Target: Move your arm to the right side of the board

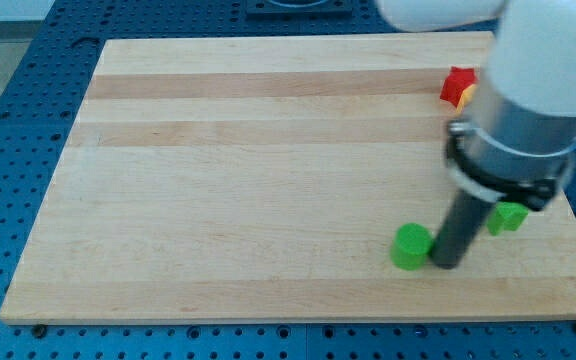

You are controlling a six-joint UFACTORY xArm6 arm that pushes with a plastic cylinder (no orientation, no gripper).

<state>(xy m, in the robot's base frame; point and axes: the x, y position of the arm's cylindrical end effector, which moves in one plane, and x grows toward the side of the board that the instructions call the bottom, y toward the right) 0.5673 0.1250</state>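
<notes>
A: Where does my tip [445, 264] sit?

B: Low on the wooden board [248, 180], toward the view's right, touching or just beside the green cylinder [410, 246] on that block's right.

A: Other blocks?

B: A second green block [509, 216], shape unclear, peeks out just right of the rod, partly hidden by it. A red block [457, 86] lies near the board's top right, with a sliver of yellow [467, 96] against it, mostly covered by the arm.

A: Any pincer, spread or pressed together?

B: The arm ends in a plain rod; no pincer shows.
</notes>
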